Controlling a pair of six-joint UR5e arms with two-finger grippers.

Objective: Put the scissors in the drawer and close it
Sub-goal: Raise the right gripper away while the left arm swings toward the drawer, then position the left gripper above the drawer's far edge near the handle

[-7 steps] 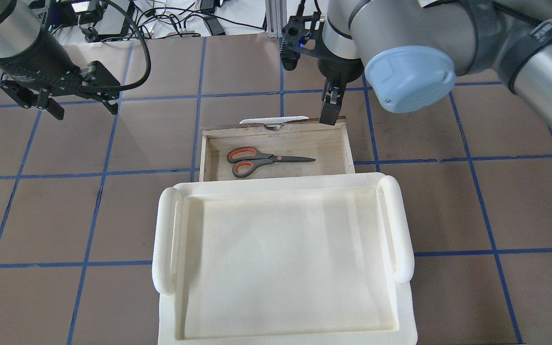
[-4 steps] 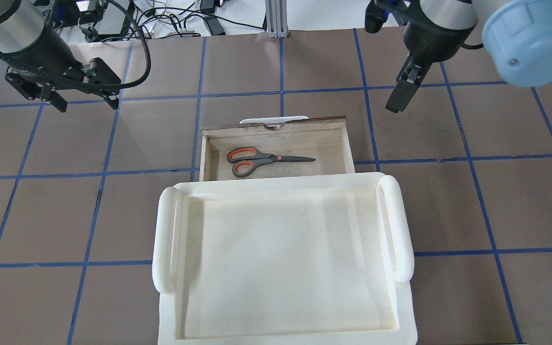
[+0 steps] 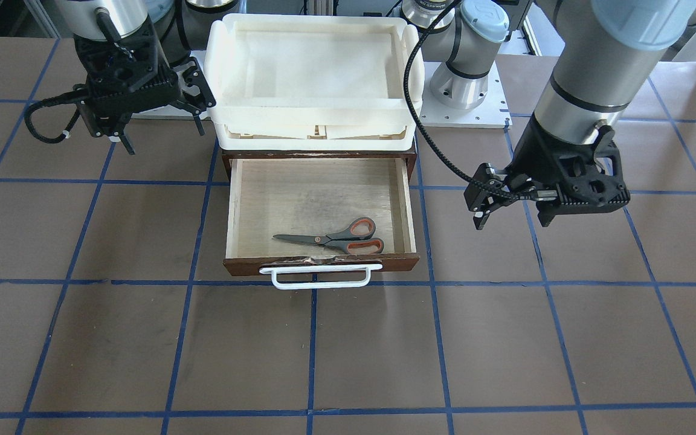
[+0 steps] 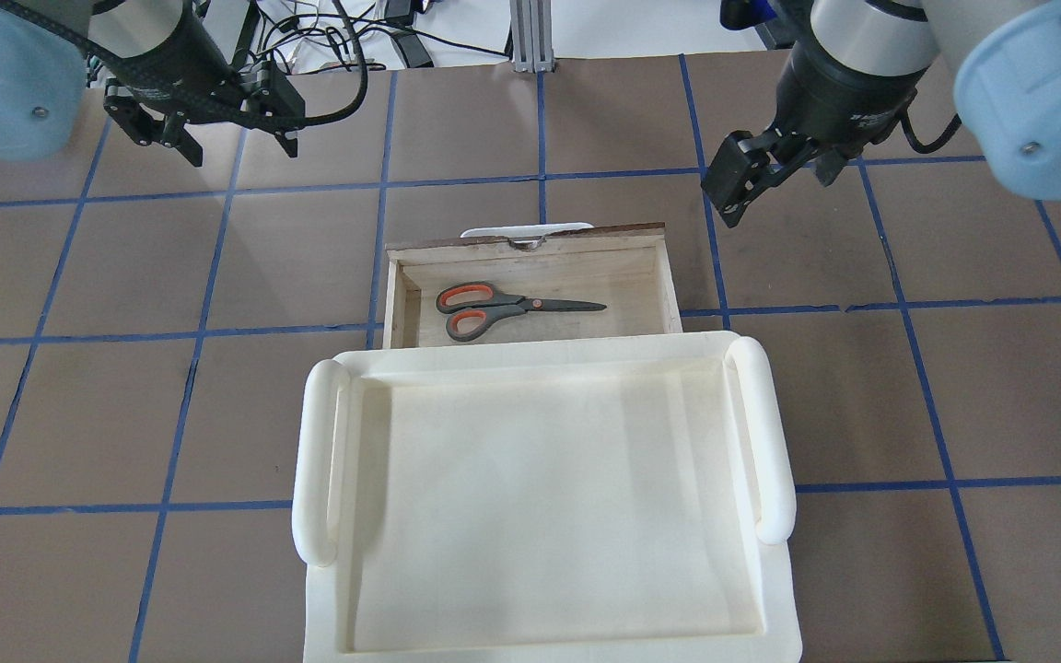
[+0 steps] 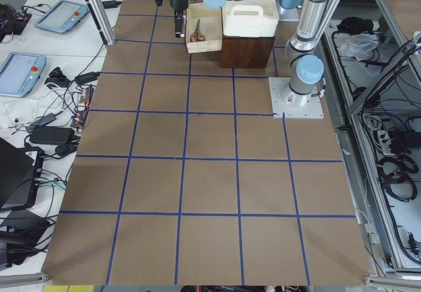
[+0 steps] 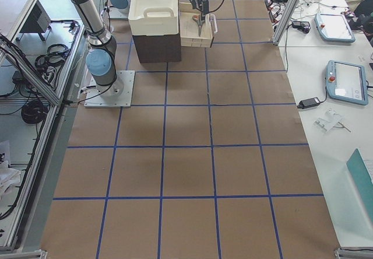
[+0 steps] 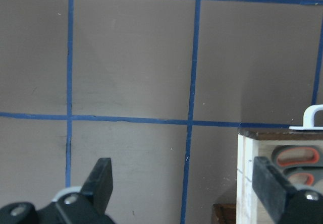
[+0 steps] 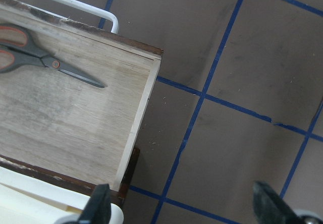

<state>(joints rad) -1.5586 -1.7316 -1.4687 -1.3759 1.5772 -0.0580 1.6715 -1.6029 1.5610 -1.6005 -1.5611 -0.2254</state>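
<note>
1. The scissors point(image 4: 512, 307) lie flat on the pale floor of the drawer point(image 4: 670, 281). Seen from overhead, their loops point to 9 o'clock and the closed blades to 3 o'clock, close to the drawer's front wall.
2. The drawer stands pulled out, with its white wire handle point(image 3: 321, 277) on the side away from the robot. Its rear end runs under the cream tray point(image 4: 317, 460).
3. The right jaws hang above the worktop point(image 4: 217, 414) at about 2 o'clock from the scissors. They are well apart from them, just outside the drawer's front right corner, spread wide and holding nothing.
4. The left jaws hover at about 10 o'clock from the scissors, farther off. They are likewise spread wide and empty.
</note>
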